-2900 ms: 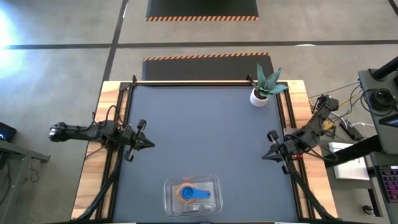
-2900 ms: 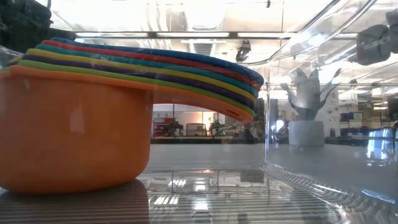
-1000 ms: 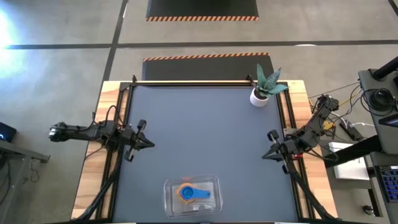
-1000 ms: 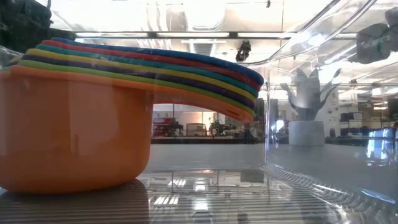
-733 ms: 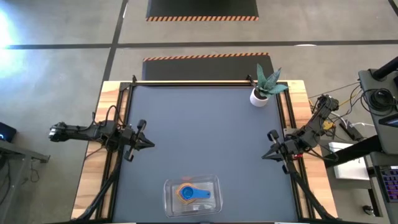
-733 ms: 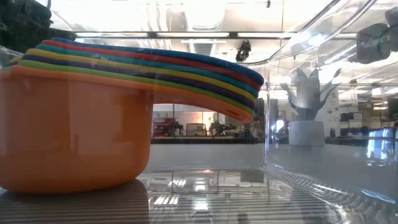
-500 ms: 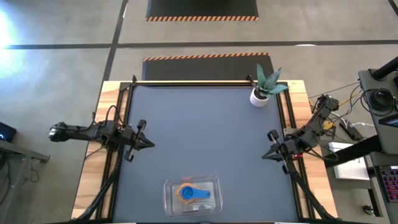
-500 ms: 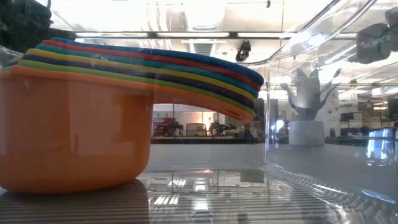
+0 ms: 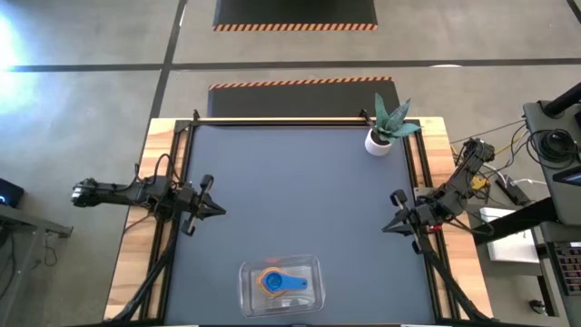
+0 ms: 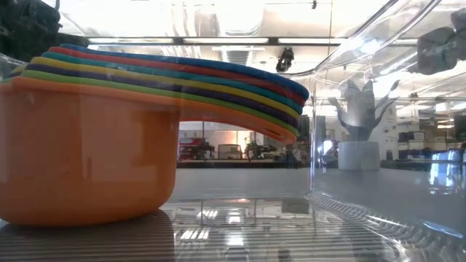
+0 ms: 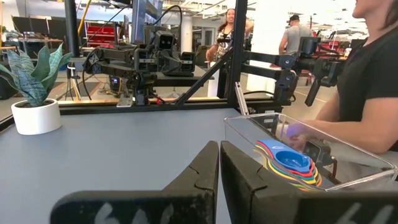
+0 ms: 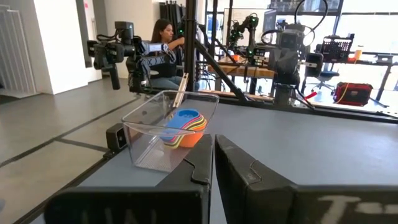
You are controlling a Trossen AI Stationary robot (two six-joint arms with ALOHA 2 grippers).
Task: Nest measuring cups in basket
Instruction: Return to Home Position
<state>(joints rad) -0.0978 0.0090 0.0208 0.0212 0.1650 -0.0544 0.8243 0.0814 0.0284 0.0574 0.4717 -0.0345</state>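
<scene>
The measuring cups (image 9: pixel 280 282) sit nested one inside another, blue on top and orange outermost, handles fanned to the right. The stack (image 10: pixel 109 138) rests by the orange cup's base on the floor of the clear basket (image 9: pixel 310 269), which stands at the table's near edge. The cups (image 11: pixel 289 163) (image 12: pixel 184 127) also show in both wrist views. My left gripper (image 9: pixel 221 210) is shut at the table's left edge, pointing right. My right gripper (image 9: pixel 385 228) is shut at the right edge, pointing left. Both are far from the basket.
A white pot with a green plant (image 9: pixel 380 138) stands at the table's far right corner. Black rails run along the table's left, right and far sides. A person (image 11: pixel 367 81) stands beside the near edge by the basket. Bare dark tabletop lies between the arms.
</scene>
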